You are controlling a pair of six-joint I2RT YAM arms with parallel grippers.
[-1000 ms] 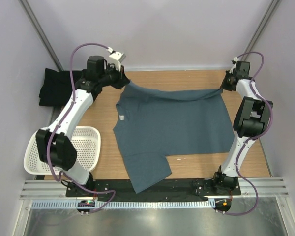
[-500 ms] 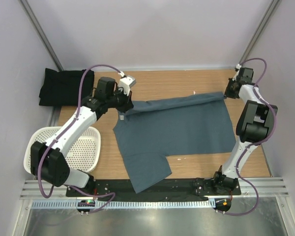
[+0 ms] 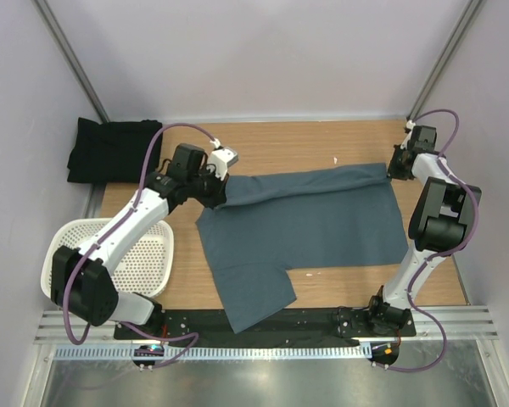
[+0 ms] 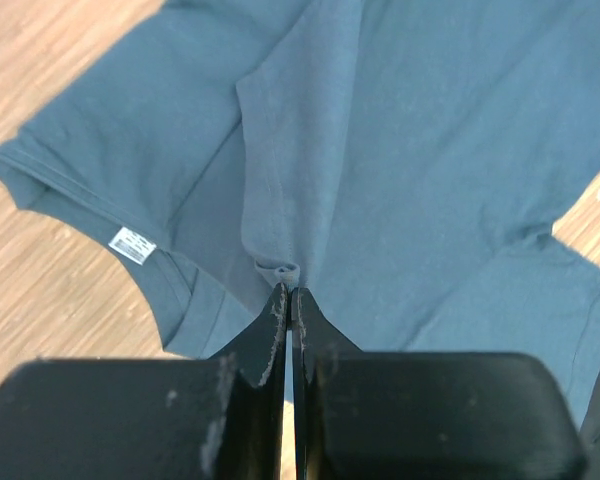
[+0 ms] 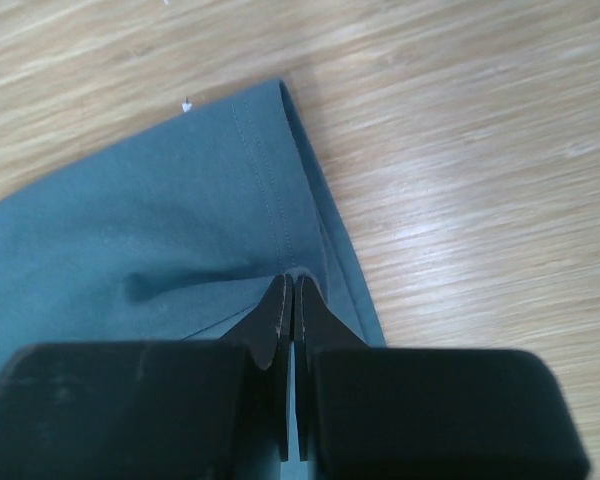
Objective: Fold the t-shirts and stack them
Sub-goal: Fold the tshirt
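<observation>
Blue-grey t-shirt (image 3: 310, 229): far edge, pinched in closed left claw (image 3: 218, 188) and right claw (image 3: 389, 170), drawn nearer than a second ago; first fold underway.

Bright even overhead light, soft shadows, sharp overhead view, blurred wrist foregrounds

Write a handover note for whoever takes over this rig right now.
Left gripper: shut on the far left edge of the blue-grey shirt. Right gripper: shut on its far right corner. Shirt lies spread on the table, far edge partly folded toward the near side. Black shirt sits at the far left. To do: finish this fold, fold the black one if needed, stack both.
</observation>
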